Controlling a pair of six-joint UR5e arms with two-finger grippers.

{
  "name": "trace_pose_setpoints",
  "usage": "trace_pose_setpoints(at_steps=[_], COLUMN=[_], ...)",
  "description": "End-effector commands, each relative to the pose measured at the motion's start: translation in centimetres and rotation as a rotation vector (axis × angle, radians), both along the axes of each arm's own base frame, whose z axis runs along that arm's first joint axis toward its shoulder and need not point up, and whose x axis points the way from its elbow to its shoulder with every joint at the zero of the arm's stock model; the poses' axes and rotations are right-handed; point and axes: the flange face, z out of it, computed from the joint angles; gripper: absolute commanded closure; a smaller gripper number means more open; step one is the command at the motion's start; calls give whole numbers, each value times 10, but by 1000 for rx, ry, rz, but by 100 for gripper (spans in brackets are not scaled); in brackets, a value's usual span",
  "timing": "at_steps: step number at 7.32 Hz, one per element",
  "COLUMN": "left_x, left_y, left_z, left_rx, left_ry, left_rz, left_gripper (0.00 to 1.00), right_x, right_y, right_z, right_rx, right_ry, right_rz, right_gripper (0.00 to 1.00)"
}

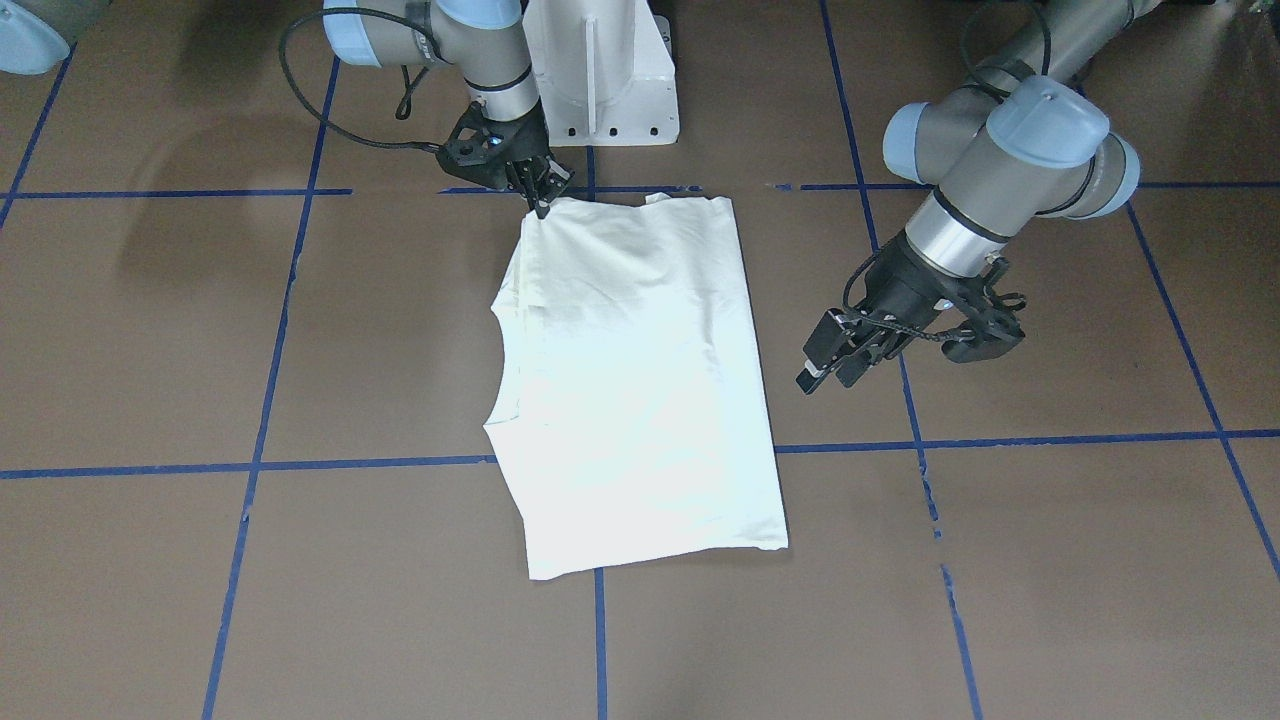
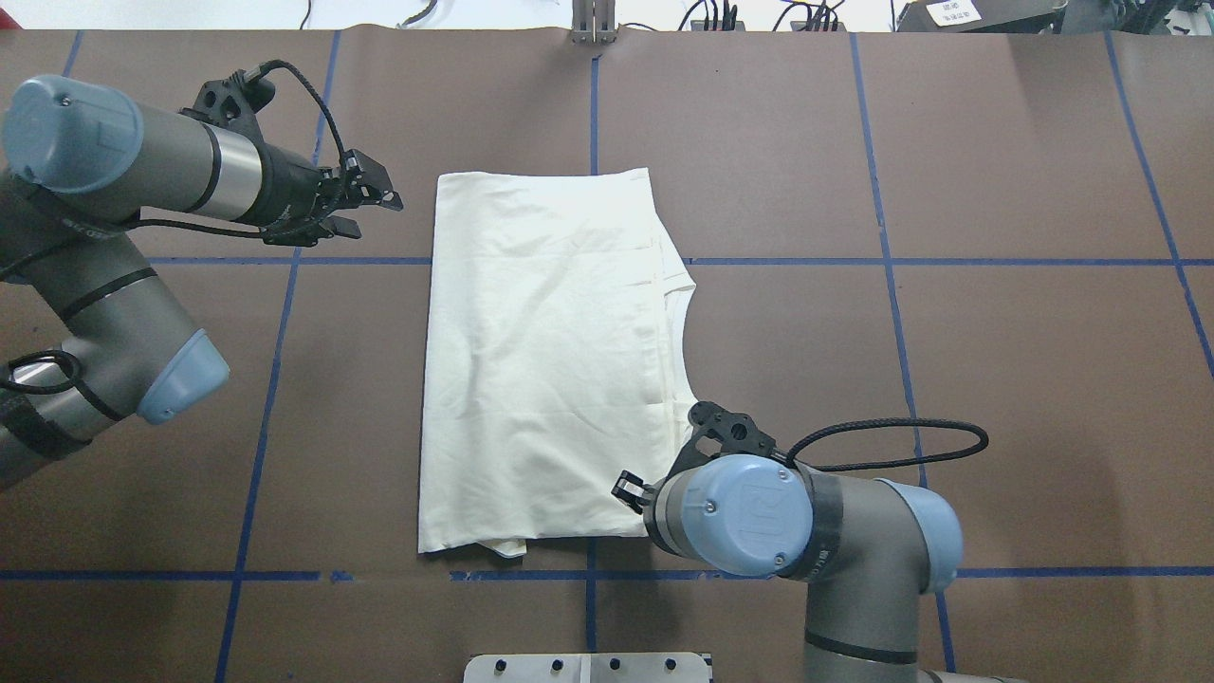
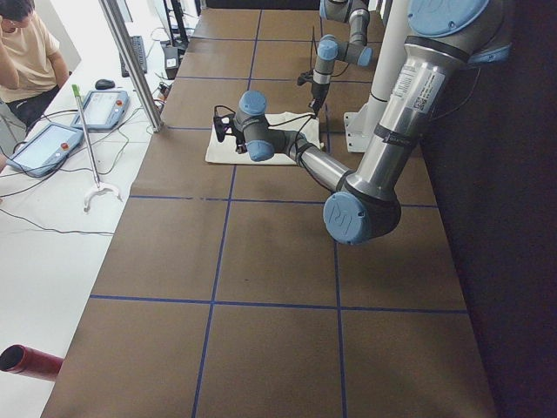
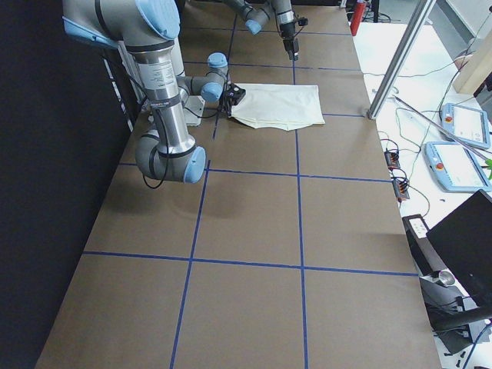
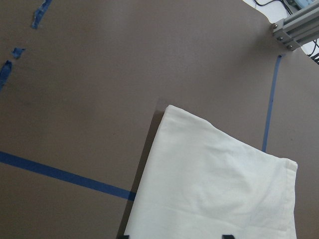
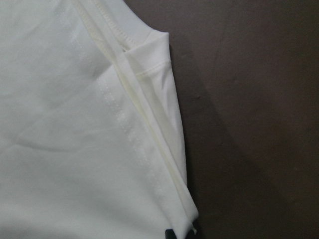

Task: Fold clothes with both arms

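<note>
I am seeing the right fingers (image 1: 540,200) pinching the near right corner of the shirt (image 1: 640,380) folded on the tabletop (image 1: 1050,560), while the left fingers (image 2: 379,194) are hovering spread off its far left corner, so I am fearing a lone pull skewing the layers.

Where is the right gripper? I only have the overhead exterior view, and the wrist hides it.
Observer: Front-facing view: the right gripper points down at the shirt corner nearest the base.
Operator: Holding cloth?
Observer: Seemingly. In the right wrist view the shirt's stitched edge runs between its fingertips.
Operator: Anyone nearby?
Observer: Exterior left view: a person sits at the white bench.
</note>
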Motion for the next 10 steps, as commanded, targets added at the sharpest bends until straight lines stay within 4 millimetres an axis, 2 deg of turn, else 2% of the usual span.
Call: trace_pose_setpoints(at_steps=[1, 2, 3, 4, 5, 6, 7, 8, 10], left_x=[-5, -5, 9, 47, 83, 109, 124, 138, 152], left_y=[7, 27, 70, 146, 197, 242, 269, 286, 305], left_z=[-2, -7, -11, -3, 6, 9, 7, 10, 17], left_rx=[-42, -119, -227, -228, -295, -371, -400, -423, -421], left_ry=[25, 73, 115, 96, 80, 85, 67, 31, 6], left_rz=[-19, -30, -4, 33, 46, 66, 80, 73, 90], left_gripper=[31, 31, 32, 32, 31, 32, 32, 32, 34], right_x=[27, 28, 31, 31, 31, 31, 31, 31, 31], right_y=[5, 6, 6, 6, 6, 6, 6, 6, 6], right_z=[6, 4, 0, -1, 0, 0, 0, 0, 0], right_rx=[-1, -1, 1, 2, 1, 1, 2, 2, 2], right_ry=[-13, -17, -26, -29, -25, -25, -25, -26, -26], right_rz=[-2, -4, -4, -4, -4, -4, -2, -2, -2], right_gripper=[100, 100, 100, 100, 100, 100, 100, 100, 100])
